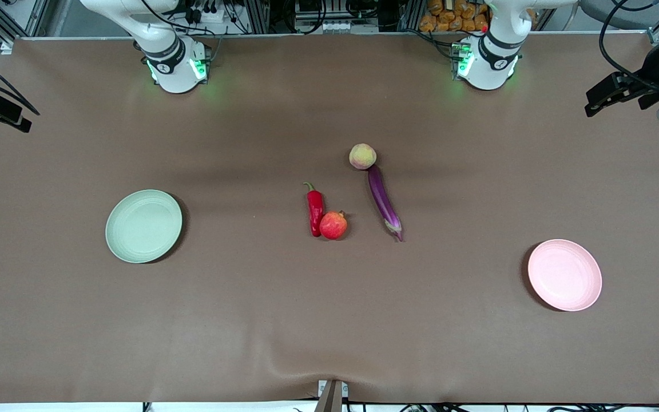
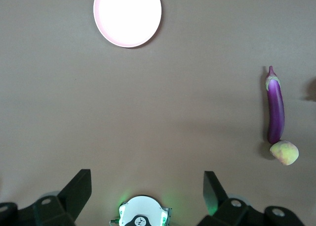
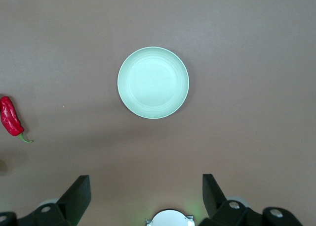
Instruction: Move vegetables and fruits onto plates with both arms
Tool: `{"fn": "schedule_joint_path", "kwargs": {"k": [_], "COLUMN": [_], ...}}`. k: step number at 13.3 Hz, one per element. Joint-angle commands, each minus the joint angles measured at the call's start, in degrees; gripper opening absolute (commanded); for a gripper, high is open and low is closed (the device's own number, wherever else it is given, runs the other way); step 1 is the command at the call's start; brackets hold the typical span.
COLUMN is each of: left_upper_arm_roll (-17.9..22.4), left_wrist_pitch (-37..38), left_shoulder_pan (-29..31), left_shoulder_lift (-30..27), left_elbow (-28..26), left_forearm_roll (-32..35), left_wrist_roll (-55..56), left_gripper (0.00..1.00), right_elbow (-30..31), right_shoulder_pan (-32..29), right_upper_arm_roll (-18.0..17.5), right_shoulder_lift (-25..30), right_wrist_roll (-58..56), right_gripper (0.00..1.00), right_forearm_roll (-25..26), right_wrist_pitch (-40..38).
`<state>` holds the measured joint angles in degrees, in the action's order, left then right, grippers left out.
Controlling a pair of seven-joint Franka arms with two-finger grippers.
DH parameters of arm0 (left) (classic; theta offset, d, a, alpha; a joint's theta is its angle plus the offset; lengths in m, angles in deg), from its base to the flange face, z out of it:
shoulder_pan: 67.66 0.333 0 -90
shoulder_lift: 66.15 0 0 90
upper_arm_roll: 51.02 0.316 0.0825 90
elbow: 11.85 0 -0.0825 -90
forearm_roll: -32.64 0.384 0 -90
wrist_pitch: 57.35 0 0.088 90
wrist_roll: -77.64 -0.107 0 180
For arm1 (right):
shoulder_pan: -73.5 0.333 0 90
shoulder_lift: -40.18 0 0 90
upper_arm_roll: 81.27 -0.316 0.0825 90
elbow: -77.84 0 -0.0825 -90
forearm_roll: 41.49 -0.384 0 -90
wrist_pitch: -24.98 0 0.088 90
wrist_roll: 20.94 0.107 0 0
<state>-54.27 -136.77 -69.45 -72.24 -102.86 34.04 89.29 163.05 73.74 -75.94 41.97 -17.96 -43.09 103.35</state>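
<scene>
Pink plate [image 1: 564, 275] whitens out in left wrist view.

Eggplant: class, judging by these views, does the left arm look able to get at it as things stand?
Probably yes. The eggplant lies bare on the table with only the peach touching its one end, and the left claw hangs open above with nothing between.

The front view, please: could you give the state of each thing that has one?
Green plate: empty.
Pink plate: empty.
Chili pepper: on table, touching pomegranate.
Pomegranate: on table.
Peach: on table, touching eggplant.
Eggplant: on table.
Left gripper: open, raised.
Right gripper: open, raised.
</scene>
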Motion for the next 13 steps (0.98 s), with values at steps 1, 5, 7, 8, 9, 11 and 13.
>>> {"fn": "schedule_joint_path", "kwargs": {"k": [1,5,7,8,9,11,13], "left_upper_arm_roll": [-0.61,-0.88,-2.19,-3.07,-3.86,-6.49,-8.52], "left_wrist_pitch": [1.29,1.29,0.85,0.5,-0.46,-5.37,-10.9], "left_shoulder_pan": [-0.15,-0.76,-0.76,-0.76,-0.76,-0.76,-0.76], "left_shoulder_lift": [0.82,2.48,4.06,5.2,6.26,6.79,7.49], "left_elbow": [1.36,1.01,1.01,0.92,0.49,-3.54,-8.28], "left_forearm_roll": [1.06,0.44,0.35,0.35,0.35,0.27,0.18], "left_wrist_roll": [-0.66,0.57,0.74,1.0,2.22,6.09,8.73], "left_gripper": [1.0,1.0,1.0,1.0,1.0,1.0,1.0], "right_elbow": [0.05,0.05,0.05,0.05,0.05,-0.3,-0.48], "right_shoulder_pan": [-0.07,-0.33,-0.07,-0.15,-0.24,-0.33,-0.68], "right_upper_arm_roll": [-0.32,-0.41,-0.41,-0.41,-0.41,-0.41,-0.14], "right_shoulder_lift": [0.14,0.06,-0.03,-0.03,-0.03,0.05,0.05], "right_wrist_roll": [0.54,0.54,0.54,0.54,0.54,0.54,0.54], "right_gripper": [1.0,1.0,1.0,1.0,1.0,1.0,1.0], "right_forearm_roll": [0.11,-0.24,-0.24,-0.24,-0.24,0.19,0.2], "right_wrist_pitch": [0.2,0.2,-0.06,-0.06,-0.06,-0.15,-0.15]}}
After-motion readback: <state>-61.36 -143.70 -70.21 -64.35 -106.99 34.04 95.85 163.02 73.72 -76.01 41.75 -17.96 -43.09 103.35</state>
